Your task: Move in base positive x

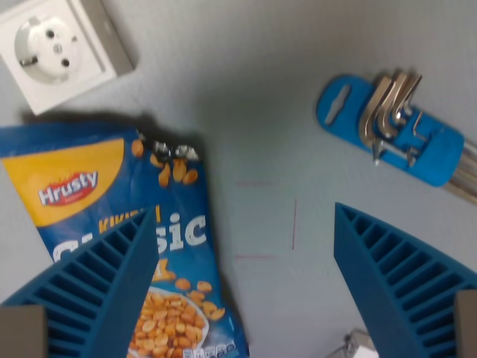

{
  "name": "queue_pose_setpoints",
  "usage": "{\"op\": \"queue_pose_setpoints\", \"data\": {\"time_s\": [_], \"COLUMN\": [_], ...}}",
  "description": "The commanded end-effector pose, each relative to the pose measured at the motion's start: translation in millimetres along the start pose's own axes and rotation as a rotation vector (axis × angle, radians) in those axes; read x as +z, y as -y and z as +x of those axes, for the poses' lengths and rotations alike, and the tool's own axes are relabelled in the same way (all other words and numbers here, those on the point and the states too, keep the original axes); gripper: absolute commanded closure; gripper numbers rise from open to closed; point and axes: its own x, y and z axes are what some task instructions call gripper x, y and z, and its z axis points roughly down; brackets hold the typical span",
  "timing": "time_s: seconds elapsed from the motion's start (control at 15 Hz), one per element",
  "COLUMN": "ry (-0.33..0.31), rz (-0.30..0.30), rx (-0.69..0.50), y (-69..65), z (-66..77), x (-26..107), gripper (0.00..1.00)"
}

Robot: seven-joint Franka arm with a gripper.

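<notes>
While tool [246,224] gapes, snack bag [127,224], socket [56,48]

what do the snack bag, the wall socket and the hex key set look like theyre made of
Snack bag: looks like glossy printed plastic film, given its sheen and creases.
Wall socket: seems to be smooth white moulded plastic, matte to satin.
Hex key set: bare silvery metal keys, probably steel, with bright highlights, held in a blue holder that looks like plastic.

I get soft, even light on the grey table [261,89] — slightly blurred throughout. The snack bag [119,224] shows glare along its crinkled top edge and a dark shadow above it; the blue gripper fingers [104,291] are softest — nearest the lens.
</notes>
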Motion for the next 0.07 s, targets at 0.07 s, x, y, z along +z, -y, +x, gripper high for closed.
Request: {"op": "queue_pose_setpoints", "data": {"time_s": [0.07], "ry": [0.057], "rz": [0.017], "rx": [0.0], "y": [-5.1], "z": [20.4], "x": [-0.4], "gripper": [0.0]}}
